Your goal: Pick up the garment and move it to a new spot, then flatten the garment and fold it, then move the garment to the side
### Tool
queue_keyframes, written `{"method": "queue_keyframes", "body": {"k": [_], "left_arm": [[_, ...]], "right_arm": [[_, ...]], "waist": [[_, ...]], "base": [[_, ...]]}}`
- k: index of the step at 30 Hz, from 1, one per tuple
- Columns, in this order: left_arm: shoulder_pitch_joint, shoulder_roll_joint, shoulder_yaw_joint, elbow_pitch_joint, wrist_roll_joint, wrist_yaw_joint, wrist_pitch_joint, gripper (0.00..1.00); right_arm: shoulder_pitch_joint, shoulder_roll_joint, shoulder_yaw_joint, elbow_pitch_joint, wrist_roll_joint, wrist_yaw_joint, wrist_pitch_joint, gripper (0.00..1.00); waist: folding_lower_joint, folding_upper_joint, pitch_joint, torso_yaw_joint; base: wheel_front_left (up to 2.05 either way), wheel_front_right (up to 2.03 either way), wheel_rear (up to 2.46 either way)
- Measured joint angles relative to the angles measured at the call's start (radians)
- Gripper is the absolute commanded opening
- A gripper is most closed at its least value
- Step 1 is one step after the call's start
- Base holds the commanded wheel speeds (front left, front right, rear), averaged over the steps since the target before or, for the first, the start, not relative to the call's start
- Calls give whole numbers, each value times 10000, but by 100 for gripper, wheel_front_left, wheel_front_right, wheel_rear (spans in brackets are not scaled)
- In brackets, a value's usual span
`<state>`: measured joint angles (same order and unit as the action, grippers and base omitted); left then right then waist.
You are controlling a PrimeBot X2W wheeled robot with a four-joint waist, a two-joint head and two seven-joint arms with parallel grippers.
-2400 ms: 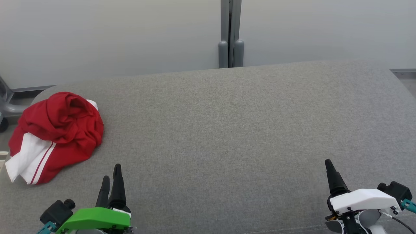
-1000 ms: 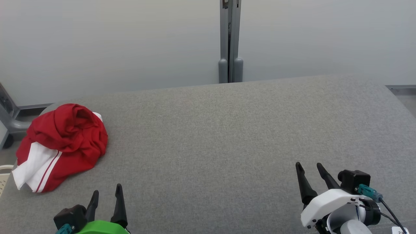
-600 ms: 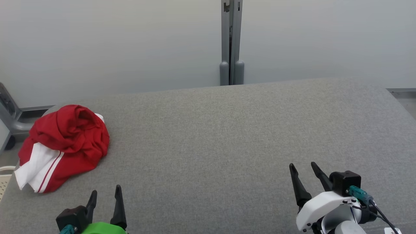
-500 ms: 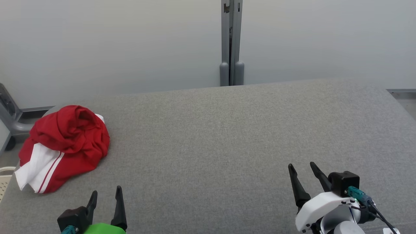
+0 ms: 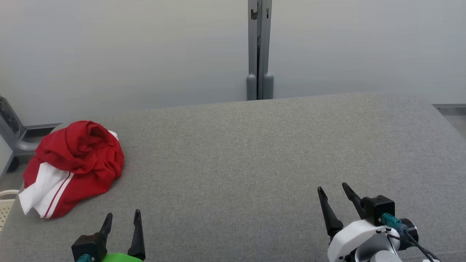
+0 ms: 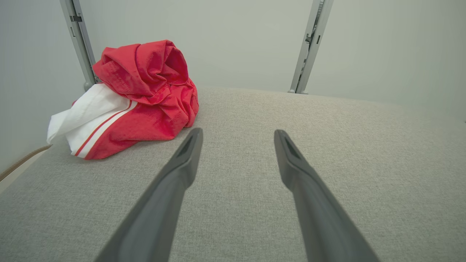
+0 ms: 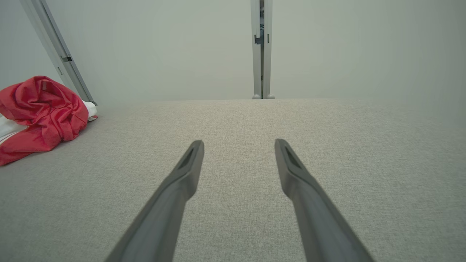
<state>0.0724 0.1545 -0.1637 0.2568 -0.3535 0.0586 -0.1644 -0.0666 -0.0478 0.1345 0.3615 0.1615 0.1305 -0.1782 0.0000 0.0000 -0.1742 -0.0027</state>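
Crumpled red garment [image 5: 76,163] with a white, red-striped panel.

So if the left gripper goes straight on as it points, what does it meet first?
Probably only the grey cushion; the left gripper aims just right of the red garment.

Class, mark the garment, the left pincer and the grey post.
garment [image 5: 82,160]: head view, on its red crumpled bulk.
left pincer [image 5: 123,214]: head view, midway between its fingertips.
grey post [image 5: 258,47]: head view, on its upright shaft.
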Motion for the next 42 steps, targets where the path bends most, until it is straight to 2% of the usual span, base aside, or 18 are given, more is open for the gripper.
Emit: {"method": "queue_keyframes", "body": {"k": [23, 30, 42], "left_arm": [[41, 44, -90, -194, -207, 121, 301, 100], [40, 270, -90, -267, -230, 132, 439, 100], [26, 725, -13, -556, -270, 205, 836, 100]], "right_arm": [[-9, -6, -36, 132, 186, 2, -169, 100], [4, -10, 54, 196, 353, 2, -265, 100], [-2, -8, 370, 489, 842, 2, -585, 100]], "waist": [[0, 0, 91, 209], [0, 0, 62, 801], [0, 0, 22, 2384]], "base": [[0, 0, 0], [0, 0, 0], [0, 0, 0]]}}
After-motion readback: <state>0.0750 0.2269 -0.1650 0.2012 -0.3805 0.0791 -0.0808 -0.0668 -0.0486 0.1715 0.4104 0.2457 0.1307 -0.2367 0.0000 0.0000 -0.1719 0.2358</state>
